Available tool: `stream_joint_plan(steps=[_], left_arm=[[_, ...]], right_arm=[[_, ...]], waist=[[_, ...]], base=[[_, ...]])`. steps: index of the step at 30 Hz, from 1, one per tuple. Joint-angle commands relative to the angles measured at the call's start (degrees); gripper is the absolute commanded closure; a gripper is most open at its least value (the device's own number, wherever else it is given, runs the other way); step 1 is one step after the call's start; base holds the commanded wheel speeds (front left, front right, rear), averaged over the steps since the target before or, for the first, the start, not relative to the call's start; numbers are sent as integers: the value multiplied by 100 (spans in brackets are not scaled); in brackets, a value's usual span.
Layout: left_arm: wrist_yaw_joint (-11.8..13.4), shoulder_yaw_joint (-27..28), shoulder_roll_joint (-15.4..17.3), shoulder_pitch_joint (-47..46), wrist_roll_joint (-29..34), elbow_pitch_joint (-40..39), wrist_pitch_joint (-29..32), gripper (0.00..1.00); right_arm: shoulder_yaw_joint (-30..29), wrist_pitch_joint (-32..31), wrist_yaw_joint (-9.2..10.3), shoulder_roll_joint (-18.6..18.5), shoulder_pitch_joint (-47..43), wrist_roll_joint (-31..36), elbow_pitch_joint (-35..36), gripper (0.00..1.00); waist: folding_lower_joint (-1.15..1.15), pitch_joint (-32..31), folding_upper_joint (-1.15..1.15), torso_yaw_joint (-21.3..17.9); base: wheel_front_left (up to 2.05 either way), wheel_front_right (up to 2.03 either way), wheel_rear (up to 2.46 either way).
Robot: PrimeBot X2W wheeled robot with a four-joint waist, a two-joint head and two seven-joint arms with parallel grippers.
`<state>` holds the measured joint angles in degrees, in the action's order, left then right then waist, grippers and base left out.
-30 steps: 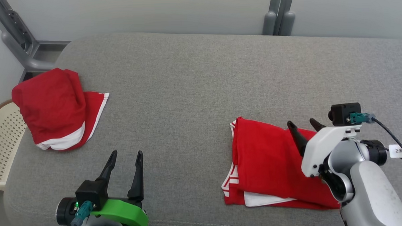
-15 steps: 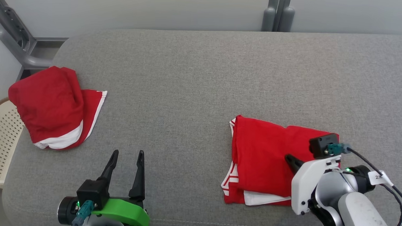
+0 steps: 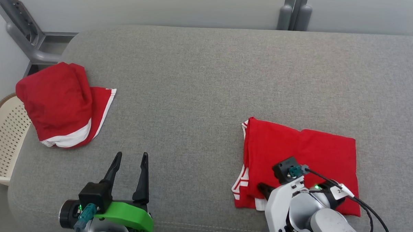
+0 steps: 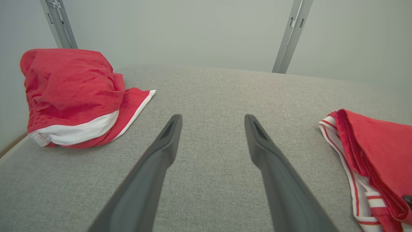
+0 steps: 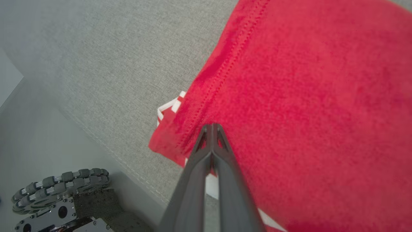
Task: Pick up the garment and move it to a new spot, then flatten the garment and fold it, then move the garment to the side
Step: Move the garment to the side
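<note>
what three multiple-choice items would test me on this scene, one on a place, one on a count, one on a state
1. Where does the crumpled red garment lie?
A. at the grey cushion's left end
B. at its right end
C. on the floor

2. How many red garments lie on the cushion?
A. one
B. two
C. four

3. How do the right gripper's fingers stand?
A. spread wide
B. around a bottle
C. shut together

Answers:
1 A: it sits at the far left of the cushion in the head view.
2 B: there is the crumpled one, and the folded red garment on the right.
3 C: the right wrist view shows the two fingertips meeting at the folded garment's near corner.
</note>
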<state>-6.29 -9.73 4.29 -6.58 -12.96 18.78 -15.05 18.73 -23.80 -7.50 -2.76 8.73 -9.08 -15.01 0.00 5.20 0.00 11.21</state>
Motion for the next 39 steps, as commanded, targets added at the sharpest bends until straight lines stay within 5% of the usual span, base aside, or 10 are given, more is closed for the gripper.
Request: stream_joint_plan(steps=[1, 11, 12, 14, 25, 33, 39], left_arm=[[-21, 3, -23, -89, 37, 8, -15, 0], [-8, 24, -49, -99, 43, 52, -15, 0], [-4, 32, -48, -89, 50, 51, -15, 0], [4, 51, -42, -62, 59, 43, -15, 0], [9, 120, 14, 33, 110, -55, -15, 0], [3, 116, 40, -3, 120, -73, -15, 0], [-17, 94, 54, -80, 133, -75, -15, 0]], right_arm=[[120, 51, 2, -27, 97, -48, -100, 100], [747, 231, 2, -27, 395, -600, -159, 100], [723, 226, 2, -27, 412, -630, -121, 75], [566, 157, 3, -30, 432, -627, 4, 0], [-1623, -923, 2, -24, -233, 99, 1251, 0], [-2420, -1526, 1, -23, -564, 257, 2031, 0], [-2706, -1681, 1, -24, -675, 196, 1940, 0]], waist=[[0, 13, 0, 9], [0, 22, 0, -8], [0, 18, 0, -20], [0, 6, 0, -52], [0, -17, 0, -268], [0, 62, 0, -440], [0, 121, 0, -475]], base=[[0, 0, 0], [0, 0, 0], [0, 0, 0], [0, 0, 0], [0, 0, 0], [0, 0, 0], [0, 0, 0]])
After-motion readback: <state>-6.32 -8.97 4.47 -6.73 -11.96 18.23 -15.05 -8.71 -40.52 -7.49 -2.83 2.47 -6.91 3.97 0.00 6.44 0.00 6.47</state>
